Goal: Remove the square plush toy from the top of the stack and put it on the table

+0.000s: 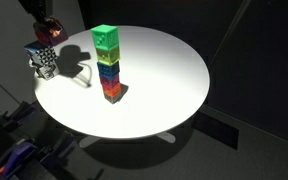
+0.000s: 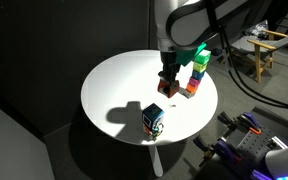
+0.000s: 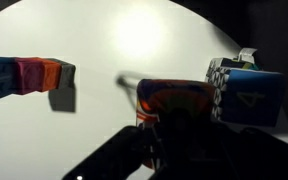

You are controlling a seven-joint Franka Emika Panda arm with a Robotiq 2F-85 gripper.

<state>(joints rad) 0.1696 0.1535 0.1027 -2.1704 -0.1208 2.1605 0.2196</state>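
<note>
My gripper [image 2: 169, 80] is shut on the red-orange square plush toy [image 2: 170, 87] and holds it above the white round table [image 2: 114, 85]. In the wrist view the toy [image 3: 174, 98] sits between my dark fingers [image 3: 174, 128]. The black-and-white chequered cube [image 3: 246, 90] with a blue face stands just to its right. In both exterior views the chequered cube [image 1: 42, 58] [image 2: 152, 118] rests on another patterned block near the table's edge, with nothing on top. In an exterior view the toy [image 1: 48, 31] appears above it.
A tall multicoloured tower with a green cube on top [image 1: 107, 63] [image 2: 196, 68] stands near the table's middle; it shows at the left in the wrist view [image 3: 24, 76]. Robot hardware [image 1: 14, 155] sits below the table edge. A wooden chair [image 2: 269, 45] stands behind.
</note>
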